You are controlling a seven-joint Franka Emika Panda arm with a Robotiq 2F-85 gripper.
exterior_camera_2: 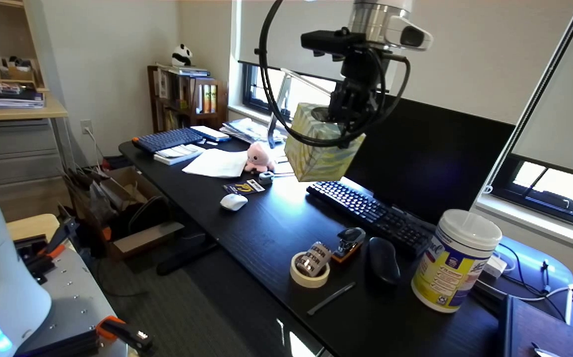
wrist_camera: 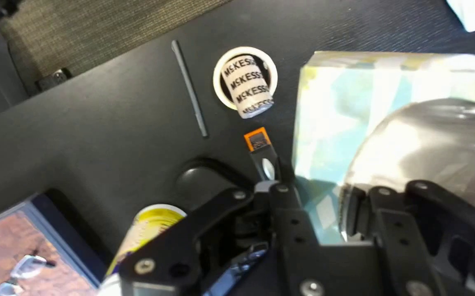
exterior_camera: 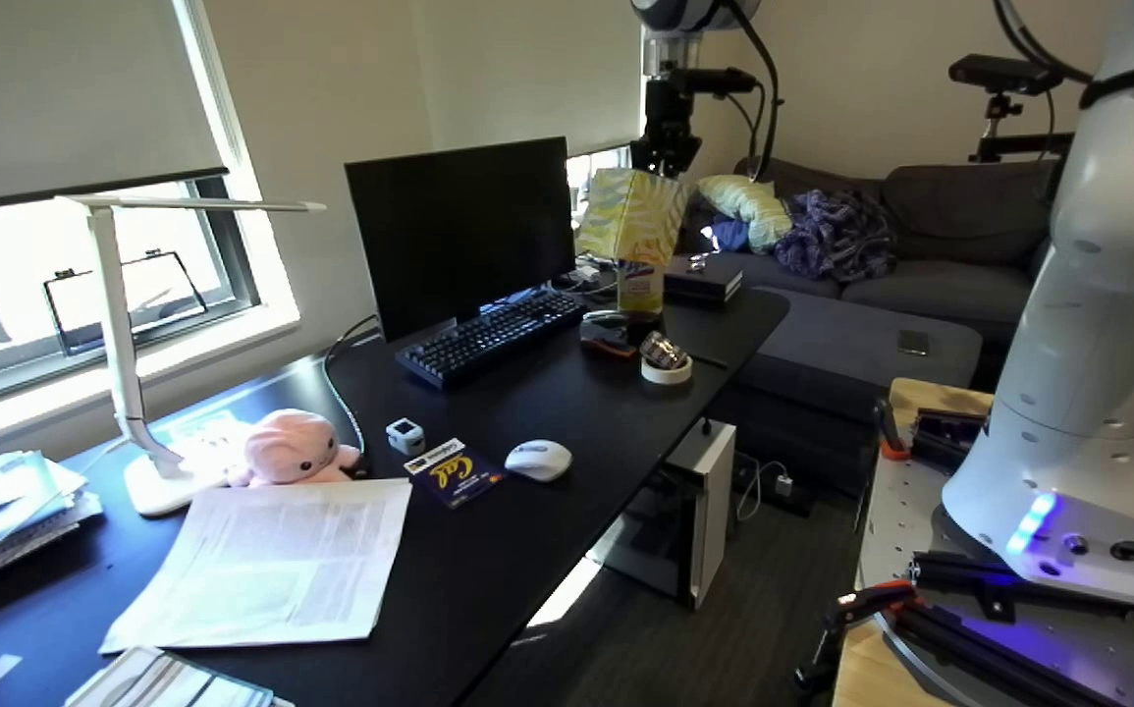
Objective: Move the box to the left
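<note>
Tool (wrist_camera: 323, 203) points straight down, pinching box (exterior_camera_2: 311, 164) above desk (exterior_camera_2: 266, 233).

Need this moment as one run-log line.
gripper: closed on box | box: tilted, held in the air above desk | release: not yet | leftward progress: can't tell from this moment

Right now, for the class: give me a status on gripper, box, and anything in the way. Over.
Gripper clamped on tissue box. Box aloft above black desk. Possible set-down obstacles: white computer mouse, pink plush octopus.
</note>
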